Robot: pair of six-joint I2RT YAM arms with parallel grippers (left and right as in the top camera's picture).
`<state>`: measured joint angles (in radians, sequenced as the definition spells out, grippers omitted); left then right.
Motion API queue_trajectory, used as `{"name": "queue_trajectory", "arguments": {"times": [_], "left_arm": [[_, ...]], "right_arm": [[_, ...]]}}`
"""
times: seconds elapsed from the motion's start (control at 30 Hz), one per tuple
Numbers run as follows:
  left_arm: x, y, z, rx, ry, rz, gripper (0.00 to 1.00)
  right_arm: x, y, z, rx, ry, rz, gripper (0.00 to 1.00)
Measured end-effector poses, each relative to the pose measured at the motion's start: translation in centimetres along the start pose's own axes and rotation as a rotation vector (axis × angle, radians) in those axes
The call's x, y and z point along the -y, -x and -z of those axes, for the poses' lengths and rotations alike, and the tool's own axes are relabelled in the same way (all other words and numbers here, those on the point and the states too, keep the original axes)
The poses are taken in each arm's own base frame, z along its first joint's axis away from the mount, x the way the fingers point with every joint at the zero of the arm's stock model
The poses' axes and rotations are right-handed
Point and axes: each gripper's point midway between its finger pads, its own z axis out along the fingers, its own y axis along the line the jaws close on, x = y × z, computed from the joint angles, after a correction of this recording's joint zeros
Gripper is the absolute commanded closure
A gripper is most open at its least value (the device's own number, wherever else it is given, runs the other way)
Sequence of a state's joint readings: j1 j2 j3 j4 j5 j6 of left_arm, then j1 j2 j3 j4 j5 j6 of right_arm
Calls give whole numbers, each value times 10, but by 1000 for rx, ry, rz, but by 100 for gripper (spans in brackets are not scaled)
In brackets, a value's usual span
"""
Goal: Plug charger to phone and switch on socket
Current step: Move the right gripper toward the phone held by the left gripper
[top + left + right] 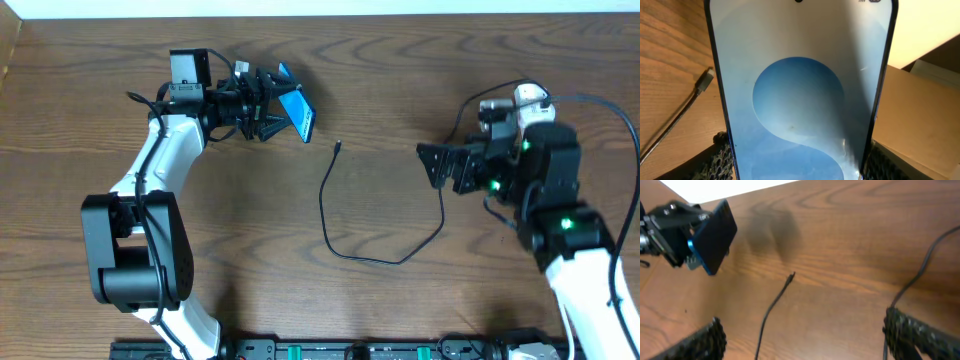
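My left gripper (272,112) is shut on the phone (297,112) and holds it tilted above the table at the back left; its blue screen fills the left wrist view (800,100). The phone also shows in the right wrist view (715,237). The charger's black cable (330,215) lies loose on the table in a curve, its plug tip (339,146) just right of the phone. The tip shows in the left wrist view (705,82) and the right wrist view (790,276). My right gripper (440,165) is open and empty, right of the cable. A white adapter head (530,97) sits behind the right arm. The socket is hidden.
The wooden table (400,70) has a pale edge along the back. A black rail (350,350) runs along the front edge between the arm bases. A cardboard-coloured surface (920,115) lies to the right in the left wrist view.
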<state>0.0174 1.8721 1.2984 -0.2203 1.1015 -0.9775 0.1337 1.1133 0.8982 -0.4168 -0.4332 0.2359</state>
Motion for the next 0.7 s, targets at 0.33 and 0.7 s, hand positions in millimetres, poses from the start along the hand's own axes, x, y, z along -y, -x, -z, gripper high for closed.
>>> {"name": "queue_trajectory", "arguments": {"times": [0.33,0.7], "left_arm": [[3,2,0,5,-9,47,29],[1,4,0,22,-1,126,29]], "right_arm": [[-11,17,-11,-68,75,29,1],[-34,44,-29,17,173,-62,3]]}}
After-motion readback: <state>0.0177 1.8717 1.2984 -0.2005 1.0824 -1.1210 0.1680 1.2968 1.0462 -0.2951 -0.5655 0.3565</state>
